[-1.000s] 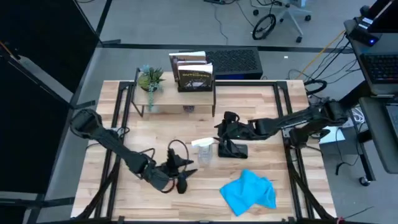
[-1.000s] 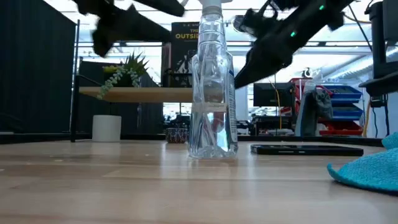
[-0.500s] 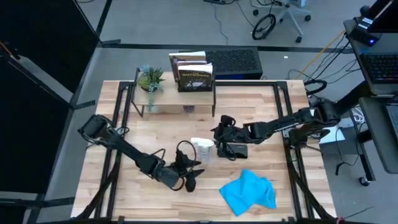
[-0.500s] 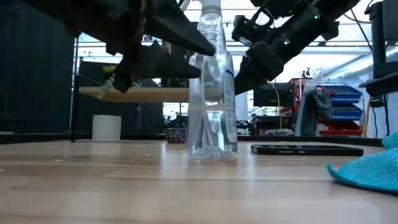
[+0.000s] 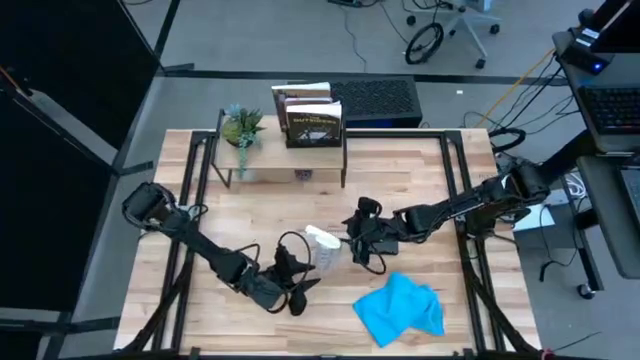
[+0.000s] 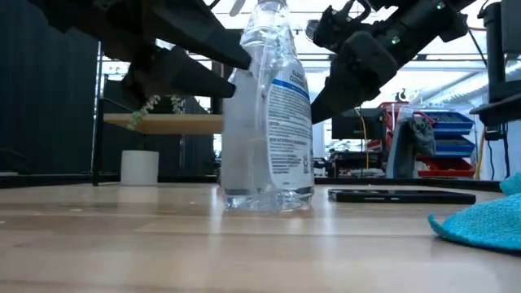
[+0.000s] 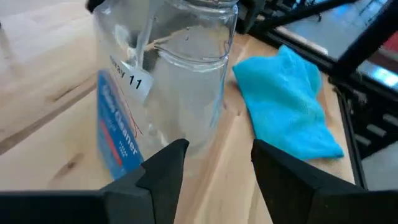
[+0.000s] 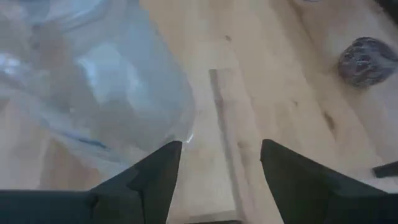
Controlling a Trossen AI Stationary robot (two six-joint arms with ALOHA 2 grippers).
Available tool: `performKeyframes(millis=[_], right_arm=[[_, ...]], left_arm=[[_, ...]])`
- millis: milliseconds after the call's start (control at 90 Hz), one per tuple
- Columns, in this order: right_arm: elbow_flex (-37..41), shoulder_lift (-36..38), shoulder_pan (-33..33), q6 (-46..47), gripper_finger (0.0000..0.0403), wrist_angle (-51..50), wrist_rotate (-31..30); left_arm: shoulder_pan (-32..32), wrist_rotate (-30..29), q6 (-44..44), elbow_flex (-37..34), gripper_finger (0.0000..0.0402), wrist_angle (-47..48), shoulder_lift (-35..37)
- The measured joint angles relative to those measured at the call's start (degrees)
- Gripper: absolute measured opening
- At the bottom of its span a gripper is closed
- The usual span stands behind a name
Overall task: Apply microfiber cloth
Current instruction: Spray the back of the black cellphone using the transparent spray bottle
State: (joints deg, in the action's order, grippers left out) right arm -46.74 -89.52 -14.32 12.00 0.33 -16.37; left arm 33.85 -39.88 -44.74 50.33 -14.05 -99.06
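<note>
The microfiber cloth (image 5: 401, 309), bright turquoise, lies crumpled and untouched on the desk (image 5: 420, 180). Both grippers' jaws gape empty beside the spray bottle (image 5: 323, 246).

Place: a robotics lab or workshop, set up for recording.
Bench (image 5: 420, 170): pale wood planks in a black metal frame, with two dark robot arms mounted at its left and right edges.
Floor: grey, with loose cables (image 5: 425, 42) and a wheeled office chair (image 5: 470, 18) at the far side.
Right side: a desk with a keyboard (image 5: 612, 105).
Room behind: blue parts bins (image 6: 444, 134) on racks and what looks like a monitor (image 6: 358, 124), under bright ceiling lights.
</note>
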Motion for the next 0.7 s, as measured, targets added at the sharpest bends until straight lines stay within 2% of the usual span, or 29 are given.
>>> performKeyframes(millis=[122, 444, 611, 700], right_arm=[[0.00, -0.10, -0.50, 2.42, 0.0215, -0.78, 1.73], [0.10, -0.28, -0.72, 2.27, 0.0215, -3.64, 1.28], [0.07, 0.08, -0.97, 2.28, 0.0215, -9.46, 0.82], [0.04, 0.13, -0.95, 2.55, 0.0215, -12.86, 0.60]], left_arm=[[1.19, 0.36, 0.01, -0.11, 0.0178, 0.78, 1.82], [1.12, 0.19, 0.04, -0.09, 0.0178, 1.36, 2.46], [1.31, 9.11, -2.03, -0.06, 0.0178, 4.80, 4.20], [1.40, 10.14, -3.94, 0.02, 0.0178, 10.43, 6.35]])
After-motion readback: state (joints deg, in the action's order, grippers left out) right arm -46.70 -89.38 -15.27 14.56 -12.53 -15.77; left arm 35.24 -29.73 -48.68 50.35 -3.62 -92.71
